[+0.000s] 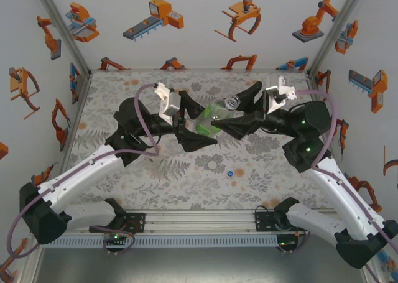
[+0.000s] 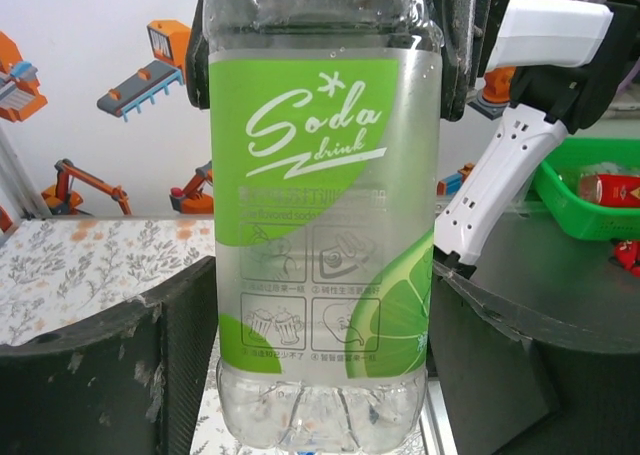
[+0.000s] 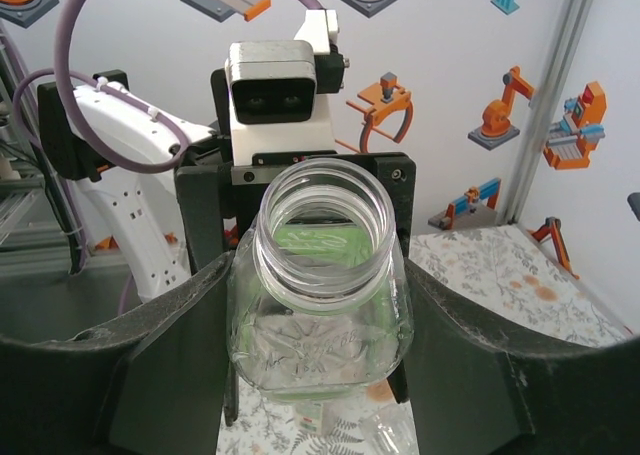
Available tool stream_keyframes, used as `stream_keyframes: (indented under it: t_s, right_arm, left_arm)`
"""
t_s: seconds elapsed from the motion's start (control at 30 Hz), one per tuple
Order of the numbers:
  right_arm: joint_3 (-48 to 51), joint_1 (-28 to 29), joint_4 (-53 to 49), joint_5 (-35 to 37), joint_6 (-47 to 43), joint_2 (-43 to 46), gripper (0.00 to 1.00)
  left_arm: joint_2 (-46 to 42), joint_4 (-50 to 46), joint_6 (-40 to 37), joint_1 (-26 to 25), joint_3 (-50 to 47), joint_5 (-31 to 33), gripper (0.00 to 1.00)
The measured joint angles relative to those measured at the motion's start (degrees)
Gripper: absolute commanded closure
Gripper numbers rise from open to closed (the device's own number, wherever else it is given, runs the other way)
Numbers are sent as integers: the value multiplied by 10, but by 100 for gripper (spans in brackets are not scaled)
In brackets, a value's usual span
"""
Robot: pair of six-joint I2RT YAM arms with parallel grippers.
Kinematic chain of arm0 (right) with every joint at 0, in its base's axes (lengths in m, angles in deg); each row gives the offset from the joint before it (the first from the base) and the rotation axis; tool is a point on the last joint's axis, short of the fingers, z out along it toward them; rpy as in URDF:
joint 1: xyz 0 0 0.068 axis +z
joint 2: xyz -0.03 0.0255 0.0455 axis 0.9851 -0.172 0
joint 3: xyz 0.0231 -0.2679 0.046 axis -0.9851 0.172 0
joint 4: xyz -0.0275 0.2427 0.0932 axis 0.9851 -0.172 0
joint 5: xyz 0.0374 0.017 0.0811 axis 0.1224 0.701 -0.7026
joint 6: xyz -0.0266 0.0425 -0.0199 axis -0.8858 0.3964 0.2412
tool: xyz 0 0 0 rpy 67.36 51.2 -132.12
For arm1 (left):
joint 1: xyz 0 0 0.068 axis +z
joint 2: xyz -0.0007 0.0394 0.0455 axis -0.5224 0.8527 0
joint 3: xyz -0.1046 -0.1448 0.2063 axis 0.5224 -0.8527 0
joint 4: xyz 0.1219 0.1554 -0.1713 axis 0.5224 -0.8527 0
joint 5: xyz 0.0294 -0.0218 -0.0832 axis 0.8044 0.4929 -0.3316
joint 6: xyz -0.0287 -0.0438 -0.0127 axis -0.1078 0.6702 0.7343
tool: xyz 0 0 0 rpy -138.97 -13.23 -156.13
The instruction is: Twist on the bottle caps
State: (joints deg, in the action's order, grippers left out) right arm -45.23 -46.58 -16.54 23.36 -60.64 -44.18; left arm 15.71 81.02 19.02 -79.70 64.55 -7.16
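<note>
The bottle (image 1: 214, 116) hangs above the middle of the bench (image 1: 267, 171), the right claw (image 3: 320, 360) clamped on its shoulder below the open neck. The left claw (image 2: 320, 370) flanks the labelled body; whether it presses I cannot tell. Empty thin plastic looks light, slick and easily dented, so grip the stiffer shoulder, gently.
</note>
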Motion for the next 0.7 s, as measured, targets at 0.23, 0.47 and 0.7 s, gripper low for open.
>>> stream_keyframes:
  t_s: [0.23,0.47,0.7]
  right_arm:
    - [0,0,6,-2,2,-14,61]
    - [0,0,11,-3,2,-16,63]
    - [0,0,10,-7,2,-17,66]
  left_arm:
    - [19,-4,0,-10,26,0,23]
    - [30,-31,-3,-14,54,0,27]
    - [38,-56,-10,-21,71,0,35]
